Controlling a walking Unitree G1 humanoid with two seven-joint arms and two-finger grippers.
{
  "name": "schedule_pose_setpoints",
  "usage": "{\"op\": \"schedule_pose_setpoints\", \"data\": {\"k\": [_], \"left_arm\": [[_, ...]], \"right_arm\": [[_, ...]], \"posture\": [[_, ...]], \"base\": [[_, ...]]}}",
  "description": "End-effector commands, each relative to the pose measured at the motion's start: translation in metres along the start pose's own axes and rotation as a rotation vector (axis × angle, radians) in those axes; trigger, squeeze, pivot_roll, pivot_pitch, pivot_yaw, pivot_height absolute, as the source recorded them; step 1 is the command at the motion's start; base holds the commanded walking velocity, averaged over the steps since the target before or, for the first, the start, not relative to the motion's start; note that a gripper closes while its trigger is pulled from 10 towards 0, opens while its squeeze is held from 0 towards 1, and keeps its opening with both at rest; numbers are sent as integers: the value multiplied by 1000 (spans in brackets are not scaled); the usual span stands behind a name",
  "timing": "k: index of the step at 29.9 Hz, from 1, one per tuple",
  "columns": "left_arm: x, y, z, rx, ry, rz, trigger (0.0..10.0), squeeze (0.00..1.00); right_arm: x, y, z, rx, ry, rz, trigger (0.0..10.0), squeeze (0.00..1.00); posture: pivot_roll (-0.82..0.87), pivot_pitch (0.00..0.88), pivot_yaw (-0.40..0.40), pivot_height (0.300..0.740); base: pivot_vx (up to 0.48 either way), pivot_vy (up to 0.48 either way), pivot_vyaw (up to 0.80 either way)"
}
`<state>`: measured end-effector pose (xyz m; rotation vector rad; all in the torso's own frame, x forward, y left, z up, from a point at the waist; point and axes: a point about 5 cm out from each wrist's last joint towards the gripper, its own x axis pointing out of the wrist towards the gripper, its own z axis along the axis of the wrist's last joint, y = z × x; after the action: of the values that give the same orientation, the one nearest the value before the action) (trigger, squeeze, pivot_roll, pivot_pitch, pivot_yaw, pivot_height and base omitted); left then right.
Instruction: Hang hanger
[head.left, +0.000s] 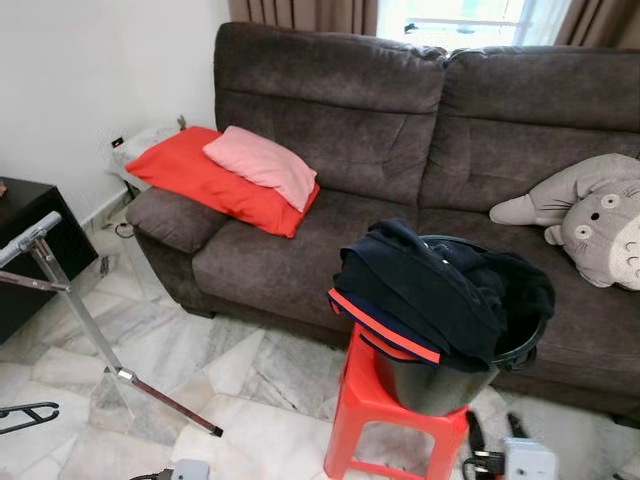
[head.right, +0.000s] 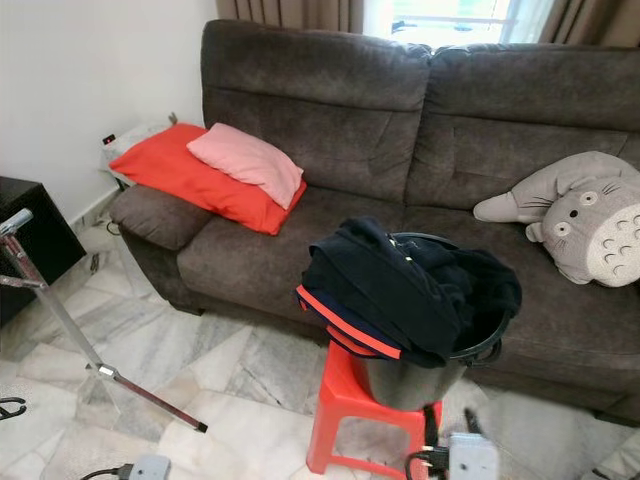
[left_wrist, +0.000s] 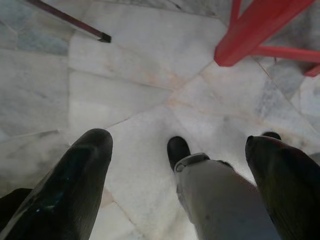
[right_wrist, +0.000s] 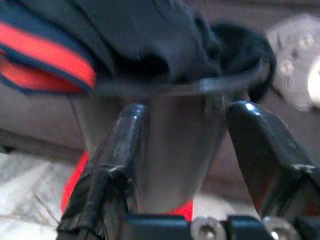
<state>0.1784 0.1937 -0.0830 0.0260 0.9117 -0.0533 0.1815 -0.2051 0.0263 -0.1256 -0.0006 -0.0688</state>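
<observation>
A thin black looped piece (head.left: 24, 415), possibly a hanger, is up above the floor at the far left edge. A metal rack pole (head.left: 78, 318) slants across the floor on the left and ends in a black foot (left_wrist: 103, 36). My right gripper (right_wrist: 190, 110) is open and held low, just in front of the black bucket (right_wrist: 175, 145); its fingertips (head.left: 472, 432) show by the red stool. My left gripper (left_wrist: 177, 141) is open, points down at the marble floor and holds nothing.
The black bucket (head.left: 440, 385), heaped with dark clothes (head.left: 430, 285) with a red stripe, stands on a red plastic stool (head.left: 365, 405) before a dark brown sofa (head.left: 330, 130). Red and pink cushions (head.left: 245, 175) and a grey plush toy (head.left: 600, 215) lie on the sofa. A black cabinet (head.left: 30, 250) stands left.
</observation>
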Motion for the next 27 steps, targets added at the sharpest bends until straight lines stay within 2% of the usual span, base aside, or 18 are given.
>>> {"op": "schedule_pose_setpoints", "data": {"k": [1, 5, 6, 7, 8, 9, 12, 13, 14, 15, 17, 18, 22, 27], "left_arm": [[0, -2, -1, 23, 17, -1, 10000, 0], [1, -4, 1, 21, 9, -8, 10000, 0], [1, -3, 0, 15, 10, -3, 10000, 0], [1, -3, 0, 14, 12, -2, 10000, 0], [1, -3, 0, 14, 14, -1, 10000, 0], [1, -3, -1, 15, 16, -1, 10000, 0], [0, -3, -4, 9, 22, 2, 10000, 0], [0, -3, -4, 8, 24, 3, 10000, 0], [0, -2, -5, 7, 27, 4, 10000, 0], [-1, -2, -6, 6, 29, 5, 10000, 0], [-1, -2, -6, 5, 30, 6, 10000, 0], [-1, -1, -7, 4, 32, 9, 10000, 0], [-1, 2, -8, -1, 35, 17, 10000, 0], [-2, 3, -10, 4, 41, 17, 10000, 0]], "right_arm": [[-1, 3, 6, 25, -11, 41, 10000, 0], [-5, 0, 13, 39, -34, 15, 10000, 0], [-2, -7, 13, 62, -31, -88, 10000, 0], [0, -9, 15, 88, -15, -125, 10000, 376], [2, -10, 15, 108, 7, -141, 10000, 376], [8, -9, 18, 137, 5, -141, 10000, 1000], [26, -15, 29, 210, 6, -174, 10000, 1000], [30, -14, 30, 230, 19, -161, 10000, 918], [34, -12, 31, 230, 24, -130, 10000, 514], [37, -6, 34, 219, 24, -69, 10000, 0], [39, -2, 36, 208, 22, -27, 10000, 0], [40, 6, 39, 188, 17, 46, 10000, 0], [39, 11, 41, 196, 22, 78, 10000, 0], [29, 18, 38, 219, 77, 123, 10000, 0]], "posture": [[-127, 38, 29, 740], [-123, 40, 23, 740], [-127, 40, 22, 740], [-127, 40, 22, 740], [-128, 42, 23, 740], [-124, 41, 21, 740], [-117, 41, 21, 740], [-113, 40, 21, 740], [-110, 43, 23, 740], [-108, 43, 21, 740], [-104, 42, 19, 740], [-103, 43, 18, 740], [-99, 45, 18, 740], [-106, 49, 27, 740]], "base": [[0, 0, 0], [0, 0, 0], [0, 0, 0], [0, 0, 0], [0, 0, 0], [0, 0, 0], [0, 0, 0], [0, 0, 0], [0, 0, 0], [0, 0, 0], [0, 0, 0], [0, 0, 0], [0, 0, 0], [0, 0, 0]]}}
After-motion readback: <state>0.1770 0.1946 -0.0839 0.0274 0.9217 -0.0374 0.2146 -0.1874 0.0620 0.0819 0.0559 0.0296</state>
